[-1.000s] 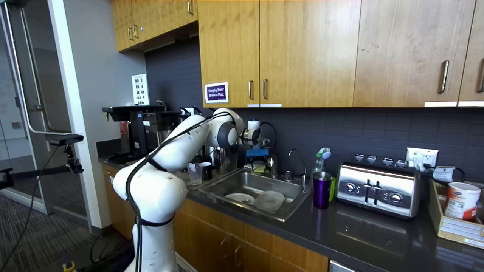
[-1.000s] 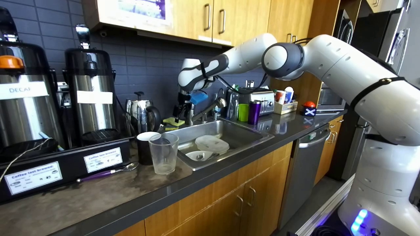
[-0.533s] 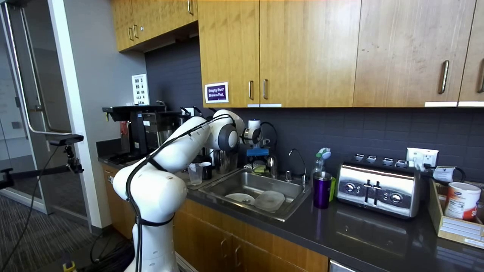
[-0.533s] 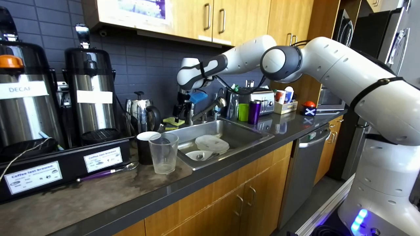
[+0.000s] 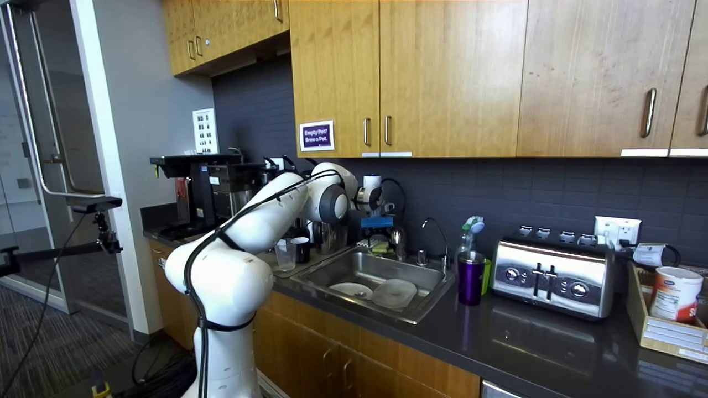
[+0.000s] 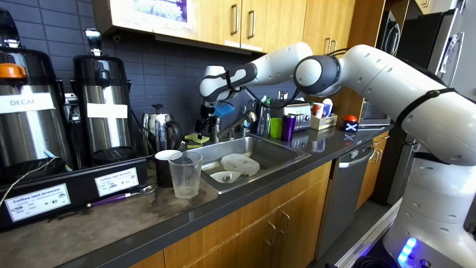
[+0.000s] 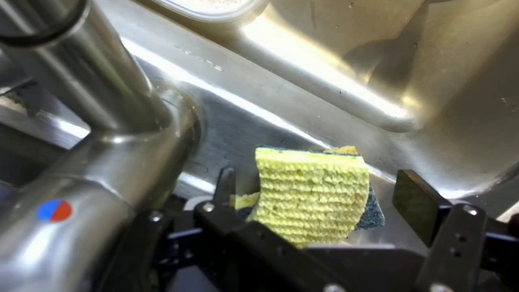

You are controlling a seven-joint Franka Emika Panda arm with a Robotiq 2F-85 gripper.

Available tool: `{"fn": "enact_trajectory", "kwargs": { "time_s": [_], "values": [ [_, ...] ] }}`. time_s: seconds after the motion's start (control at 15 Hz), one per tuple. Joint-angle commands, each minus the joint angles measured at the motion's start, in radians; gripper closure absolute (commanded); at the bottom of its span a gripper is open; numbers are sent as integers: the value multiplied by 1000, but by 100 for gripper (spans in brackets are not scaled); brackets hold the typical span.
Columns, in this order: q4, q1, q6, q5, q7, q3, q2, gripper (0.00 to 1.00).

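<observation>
A yellow ribbed sponge (image 7: 312,194) with a dark scouring side lies at the sink's back rim in the wrist view. It rests on a second sponge (image 7: 371,213), of which a dark corner and a yellow edge stick out. My gripper (image 7: 322,194) stands open over them, one finger to each side, with a gap on the right between sponge and pad. In an exterior view the gripper (image 6: 202,130) points down just above the yellow sponge (image 6: 197,138), beside the faucet (image 6: 238,124). Whether the left finger touches the sponge I cannot tell.
The faucet body (image 7: 93,162) stands close on the left in the wrist view. In the sink (image 6: 275,149) lie a plastic lid (image 6: 241,163) and a white bowl (image 6: 223,176). A steel kettle (image 6: 158,128), a dark mug (image 6: 163,175) and a clear cup (image 6: 186,178) stand nearby.
The arm's elbow has sunk a little and the wrist has shifted very slightly left in an exterior view. Gripper opening and sponges look the same.
</observation>
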Motion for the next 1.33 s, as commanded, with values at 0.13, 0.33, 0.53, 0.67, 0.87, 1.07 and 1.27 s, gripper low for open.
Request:
{"fn": "enact_trajectory", "kwargs": {
  "time_s": [0.13,0.33,0.53,0.67,0.87,1.07,1.27],
  "values": [
    [55,5,-21,-8,-5,-7,36,0],
    [55,17,-36,-12,9,-10,34,0],
    [58,29,-59,-13,29,-15,33,0],
    [59,37,-66,-16,38,-18,34,0],
    [53,47,-53,-30,31,-27,36,0],
    [53,47,-44,-50,19,-29,43,0],
    [58,44,-40,-65,17,-27,51,0]
  ]
}}
